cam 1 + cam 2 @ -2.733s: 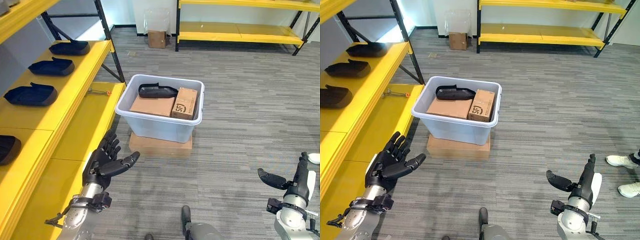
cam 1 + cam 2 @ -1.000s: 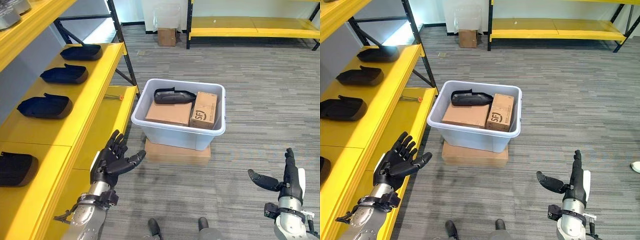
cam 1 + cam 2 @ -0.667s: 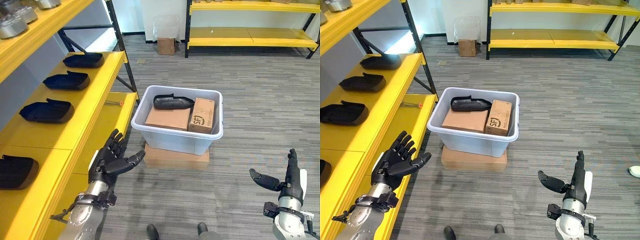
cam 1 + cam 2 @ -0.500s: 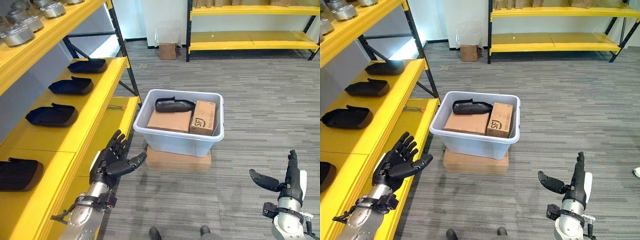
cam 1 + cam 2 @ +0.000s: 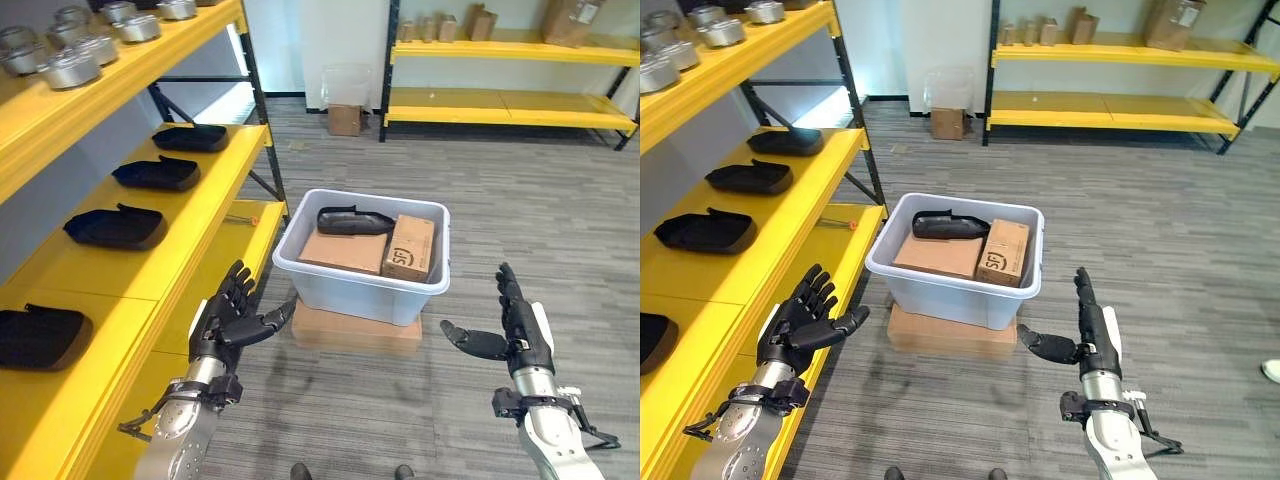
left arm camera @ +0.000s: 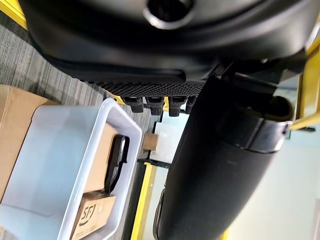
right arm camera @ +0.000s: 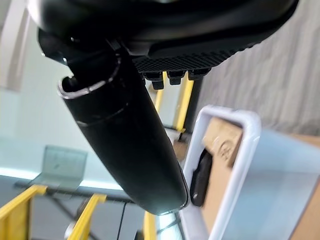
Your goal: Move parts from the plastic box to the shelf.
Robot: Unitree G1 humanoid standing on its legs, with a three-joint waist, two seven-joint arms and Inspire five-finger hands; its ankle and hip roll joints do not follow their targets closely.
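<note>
Fingers straight and spread on both hands, neither holding anything: the left hand (image 5: 232,318) hovers beside the yellow shelf (image 5: 185,215), the right hand (image 5: 512,322) hangs well short of the plastic box (image 5: 363,285). That shelf already carries a row of dark parts (image 5: 115,226). Inside the box, one black part (image 5: 352,220) lies on the flatter of two cardboard cartons (image 5: 344,250). It looks like rigid moulded plastic, probably light and somewhat slick; a grip round its narrower middle seems best. One carton bears dark print.
</note>
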